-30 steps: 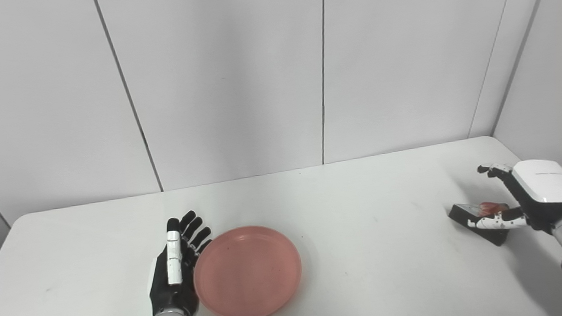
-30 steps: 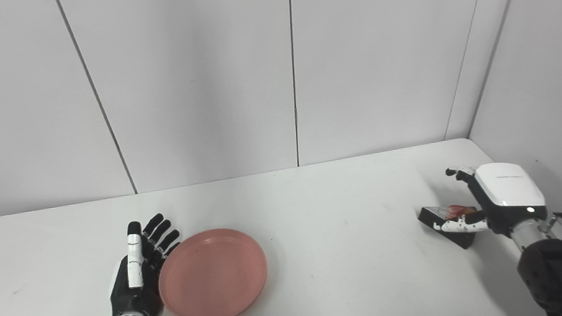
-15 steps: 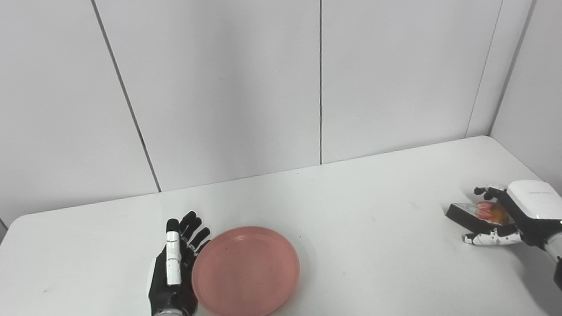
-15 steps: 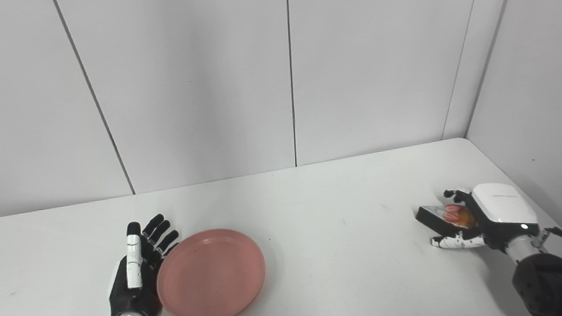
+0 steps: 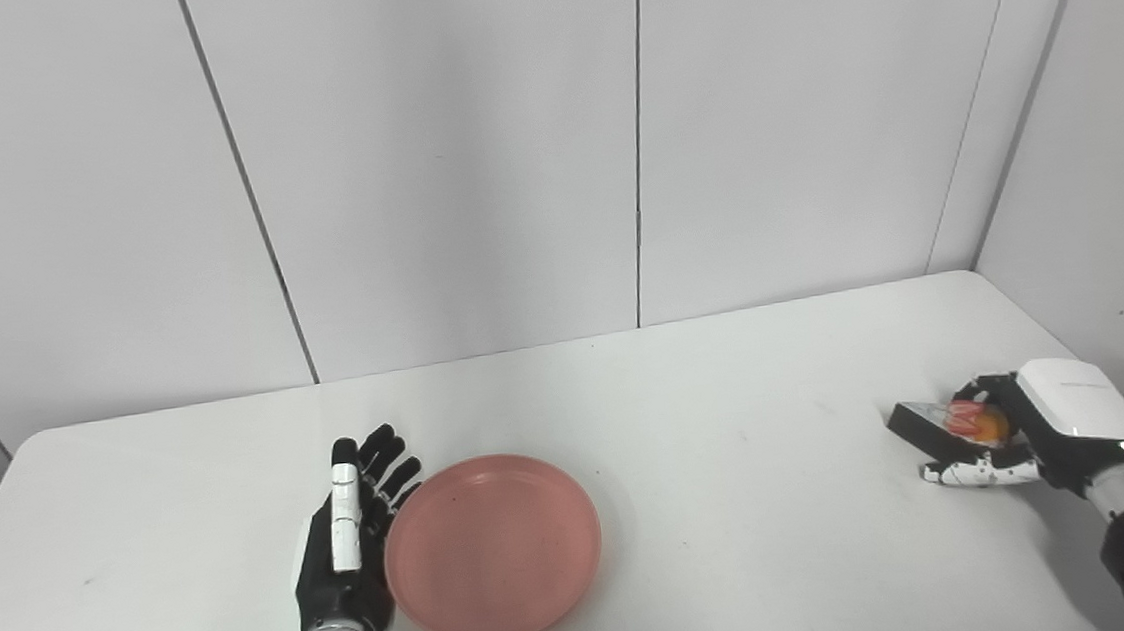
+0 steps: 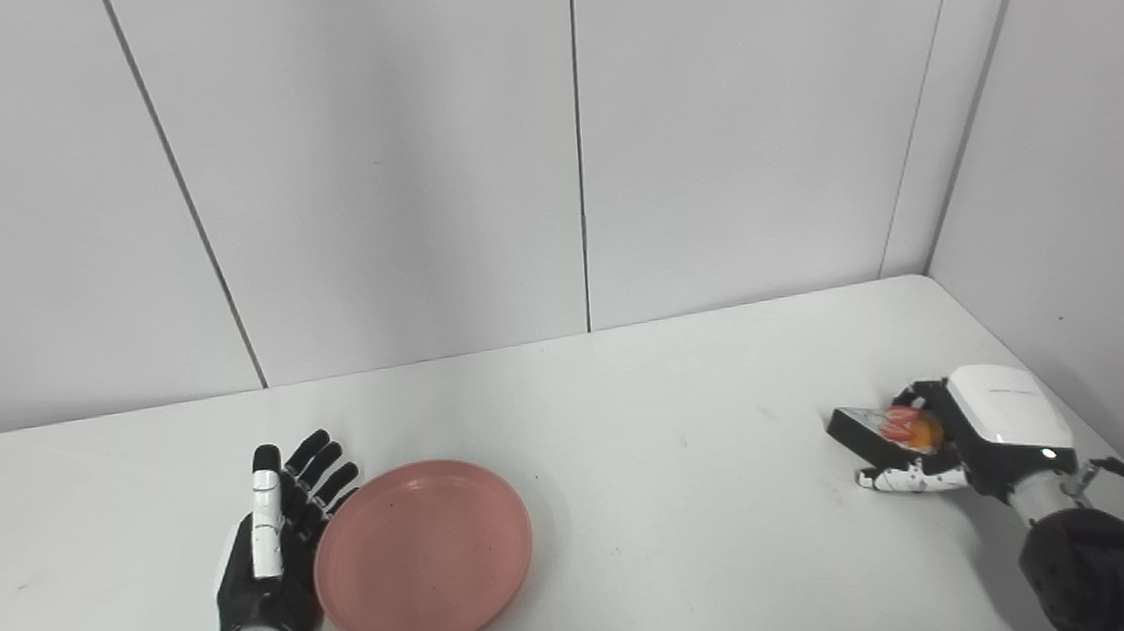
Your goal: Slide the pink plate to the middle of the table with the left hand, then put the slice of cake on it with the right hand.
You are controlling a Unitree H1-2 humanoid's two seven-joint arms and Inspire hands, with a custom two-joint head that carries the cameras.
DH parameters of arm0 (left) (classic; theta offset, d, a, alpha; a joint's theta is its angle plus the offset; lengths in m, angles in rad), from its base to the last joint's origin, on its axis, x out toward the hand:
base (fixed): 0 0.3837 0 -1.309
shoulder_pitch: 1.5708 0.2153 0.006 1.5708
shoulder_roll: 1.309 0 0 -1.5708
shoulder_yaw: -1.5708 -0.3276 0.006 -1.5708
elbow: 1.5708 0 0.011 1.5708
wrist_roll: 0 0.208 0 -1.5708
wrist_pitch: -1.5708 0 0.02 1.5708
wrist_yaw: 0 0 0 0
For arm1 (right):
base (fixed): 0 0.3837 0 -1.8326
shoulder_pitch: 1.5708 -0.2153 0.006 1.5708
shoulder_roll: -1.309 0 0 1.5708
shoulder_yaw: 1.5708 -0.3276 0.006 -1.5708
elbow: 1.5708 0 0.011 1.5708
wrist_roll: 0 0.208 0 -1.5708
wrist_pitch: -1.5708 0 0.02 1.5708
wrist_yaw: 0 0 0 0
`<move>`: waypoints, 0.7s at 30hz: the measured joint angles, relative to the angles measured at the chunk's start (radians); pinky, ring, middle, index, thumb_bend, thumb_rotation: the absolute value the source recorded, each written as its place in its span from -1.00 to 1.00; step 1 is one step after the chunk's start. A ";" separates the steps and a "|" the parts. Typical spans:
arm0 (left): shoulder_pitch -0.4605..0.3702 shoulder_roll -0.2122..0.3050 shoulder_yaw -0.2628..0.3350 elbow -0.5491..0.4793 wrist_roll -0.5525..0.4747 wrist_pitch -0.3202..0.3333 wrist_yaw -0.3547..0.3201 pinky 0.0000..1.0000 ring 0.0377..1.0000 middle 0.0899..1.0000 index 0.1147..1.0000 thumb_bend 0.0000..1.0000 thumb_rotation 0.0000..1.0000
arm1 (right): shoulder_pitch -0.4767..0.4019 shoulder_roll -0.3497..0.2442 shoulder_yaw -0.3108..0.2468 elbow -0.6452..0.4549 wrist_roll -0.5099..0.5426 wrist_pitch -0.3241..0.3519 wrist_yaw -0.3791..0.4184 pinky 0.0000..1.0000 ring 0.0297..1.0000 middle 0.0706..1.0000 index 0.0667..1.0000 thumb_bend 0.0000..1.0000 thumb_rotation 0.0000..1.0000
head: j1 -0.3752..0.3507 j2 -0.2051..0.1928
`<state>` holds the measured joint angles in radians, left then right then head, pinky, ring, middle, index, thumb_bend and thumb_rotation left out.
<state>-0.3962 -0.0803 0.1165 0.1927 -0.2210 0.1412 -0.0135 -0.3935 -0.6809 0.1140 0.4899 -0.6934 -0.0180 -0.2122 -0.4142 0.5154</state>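
- Now the left hand (image 5: 344, 543) lies on the table (image 5: 737, 502) with fingers spread and straight, holding nothing, its edge against the left rim of the plate (image 5: 493, 548).
- The plate sits flat, left of the table's middle, toward the near edge.
- Far to the right, the right hand (image 5: 1042, 418) has its fingers curled around the far side of the cake (image 5: 942, 423) and its thumb on the near side, closed around the slice.
- The cake, dark with red and orange topping, is near the table's right edge, well apart from the plate.
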 measured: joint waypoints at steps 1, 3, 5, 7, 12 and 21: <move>0.001 -0.001 0.000 -0.002 0.000 0.001 0.000 0.64 0.67 0.72 0.53 0.79 0.76 | -0.004 -0.001 0.002 0.003 0.000 0.000 -0.007 -0.75 -0.70 -0.65 -0.14 0.01 -0.64 | 0.002 0.000; 0.002 -0.001 -0.001 -0.005 0.000 0.003 0.000 0.64 0.67 0.73 0.54 0.78 0.77 | -0.010 -0.006 0.009 0.010 0.000 -0.001 -0.010 -0.75 -0.69 -0.64 -0.14 0.00 -0.64 | 0.002 0.000; 0.002 0.000 0.000 -0.006 0.000 0.005 0.000 0.64 0.68 0.73 0.54 0.78 0.76 | -0.010 -0.010 0.014 0.011 0.000 -0.001 -0.010 -0.73 -0.67 -0.61 -0.14 0.00 -0.64 | 0.002 0.000; 0.002 0.000 0.000 -0.008 0.000 0.009 0.002 0.64 0.68 0.74 0.54 0.79 0.76 | -0.010 -0.012 0.018 0.010 0.004 -0.001 -0.010 -0.71 -0.65 -0.59 -0.14 -0.01 -0.64 | 0.003 0.002; 0.002 -0.001 0.000 -0.010 -0.001 0.012 0.001 0.65 0.69 0.75 0.53 0.77 0.75 | -0.009 -0.012 0.020 0.008 0.026 -0.001 -0.009 -0.71 -0.65 -0.60 -0.32 0.02 -0.20 | 0.003 0.002; 0.003 -0.002 0.000 -0.014 -0.001 0.015 0.006 0.64 0.69 0.73 0.52 0.76 0.73 | 0.037 -0.010 0.019 -0.074 0.035 0.000 0.008 -0.70 -0.65 -0.61 -0.54 0.16 0.26 | 0.017 0.006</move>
<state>-0.3936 -0.0821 0.1166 0.1786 -0.2223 0.1565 -0.0077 -0.3564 -0.6912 0.1332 0.4164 -0.6583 -0.0184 -0.2039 -0.3973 0.5216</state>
